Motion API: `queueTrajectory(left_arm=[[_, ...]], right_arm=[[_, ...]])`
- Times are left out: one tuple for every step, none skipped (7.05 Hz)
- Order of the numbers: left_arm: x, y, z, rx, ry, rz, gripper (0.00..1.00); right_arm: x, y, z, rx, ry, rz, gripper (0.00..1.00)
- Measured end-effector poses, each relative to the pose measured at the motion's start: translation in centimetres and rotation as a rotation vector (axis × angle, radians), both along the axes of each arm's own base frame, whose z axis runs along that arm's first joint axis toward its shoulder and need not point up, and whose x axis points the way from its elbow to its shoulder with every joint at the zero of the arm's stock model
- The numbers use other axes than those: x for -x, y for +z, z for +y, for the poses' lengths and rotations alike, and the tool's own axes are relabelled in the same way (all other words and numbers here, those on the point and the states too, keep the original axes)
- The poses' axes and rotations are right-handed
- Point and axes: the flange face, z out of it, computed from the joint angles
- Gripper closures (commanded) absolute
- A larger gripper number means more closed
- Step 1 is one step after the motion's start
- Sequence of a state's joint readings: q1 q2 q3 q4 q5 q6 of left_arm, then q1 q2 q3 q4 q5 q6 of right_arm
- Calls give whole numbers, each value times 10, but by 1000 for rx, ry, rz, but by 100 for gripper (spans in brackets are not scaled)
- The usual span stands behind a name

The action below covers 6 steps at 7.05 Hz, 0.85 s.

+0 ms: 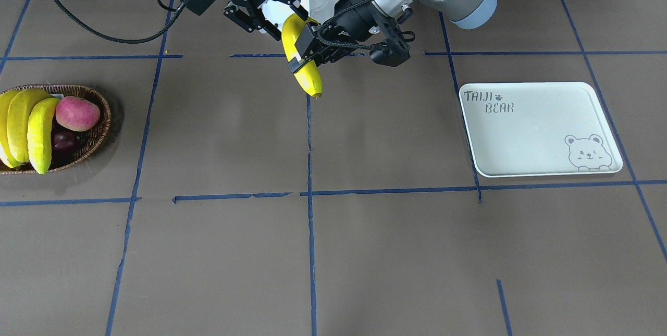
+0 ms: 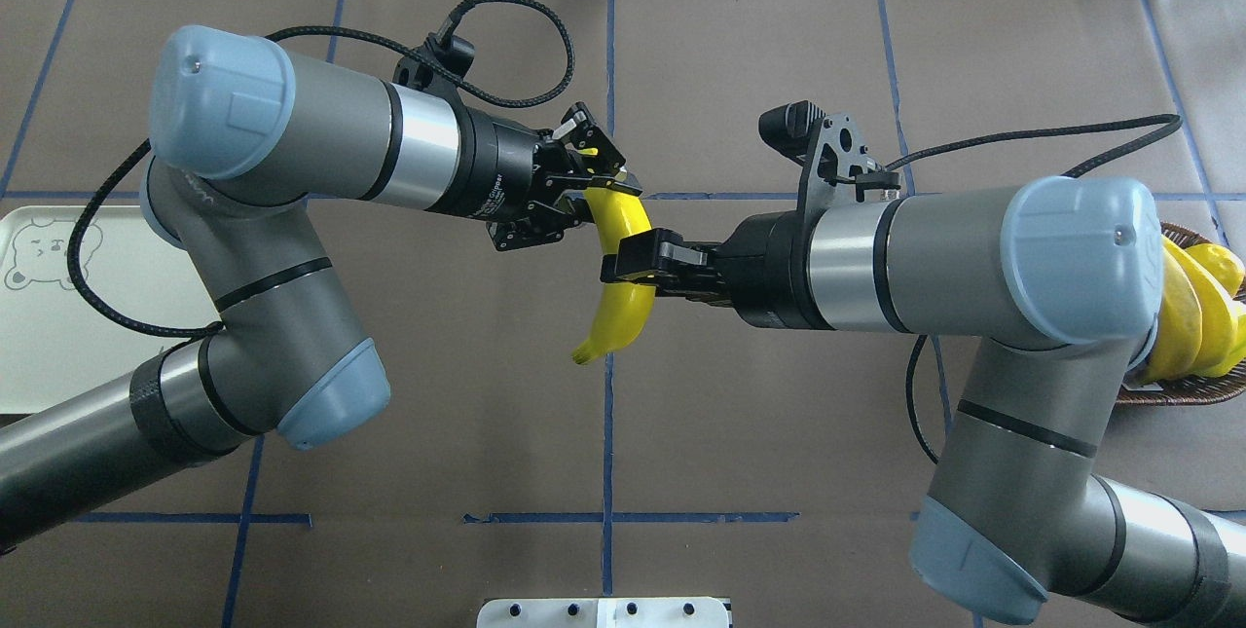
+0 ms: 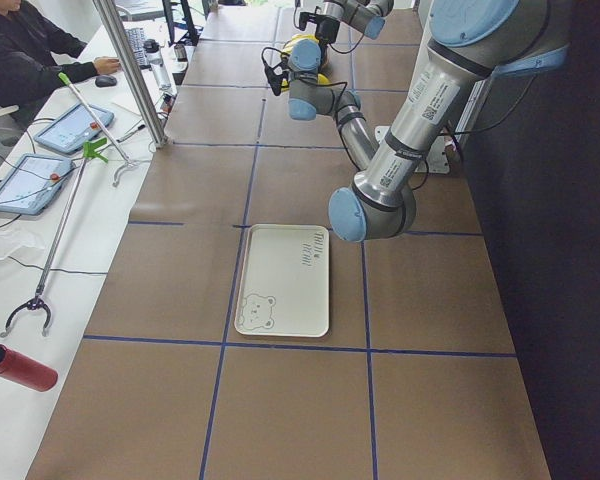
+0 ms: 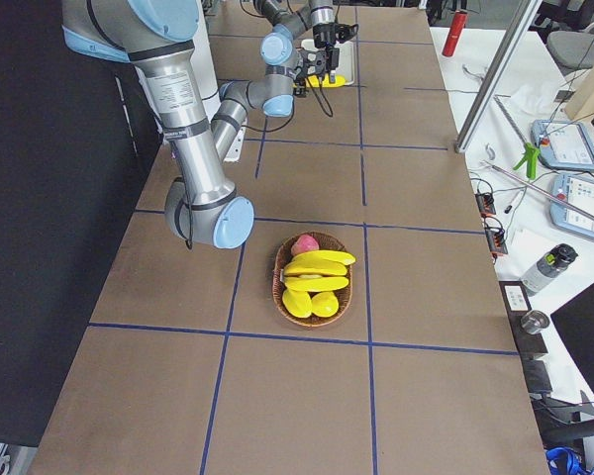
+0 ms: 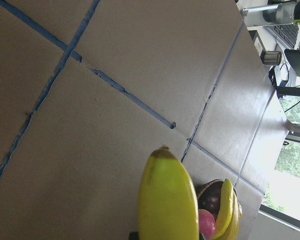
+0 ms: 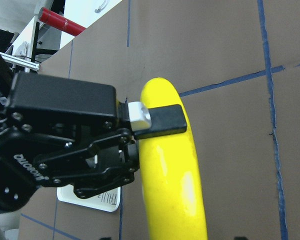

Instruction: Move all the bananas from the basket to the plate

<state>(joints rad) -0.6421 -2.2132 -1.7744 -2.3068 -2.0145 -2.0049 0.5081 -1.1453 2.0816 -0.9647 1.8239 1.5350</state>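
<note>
One yellow banana hangs in the air over the table's middle, between both grippers; it also shows in the overhead view. My left gripper is shut on its upper part, and its black finger pad presses the skin. My right gripper sits around the banana's middle, its jaws standing wider than the fruit, so it looks open. Three more bananas lie in the wicker basket on my right. The white plate on my left holds nothing.
A red-pink apple and a dark fruit share the basket. Blue tape lines cross the brown table. An operator's desk with tablets lies past the far edge.
</note>
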Motion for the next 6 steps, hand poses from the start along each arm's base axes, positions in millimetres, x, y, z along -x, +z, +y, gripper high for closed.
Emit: queueTrajectory(left_arm=[[1,2,-1,3,-2,-4,100],[2,6,-6,16,-11,-23,100],[5,15,-19,33,-31,-77,100],[13,31,-36,33,-49,-170,100],[28,60,-51,16,-55,-281,100],[54,102,-58,-16,-53,-375,100]], right_arm=[[-2,0,0,-1,1,-2,0],[-7,-2,1,-4,3,-7,0],[-16,-3,5,-10,6,-17,0],[-28,0,11,-12,7,-21,0],[-39,6,17,-10,8,-17,0],[-48,12,22,-8,7,-12,0]])
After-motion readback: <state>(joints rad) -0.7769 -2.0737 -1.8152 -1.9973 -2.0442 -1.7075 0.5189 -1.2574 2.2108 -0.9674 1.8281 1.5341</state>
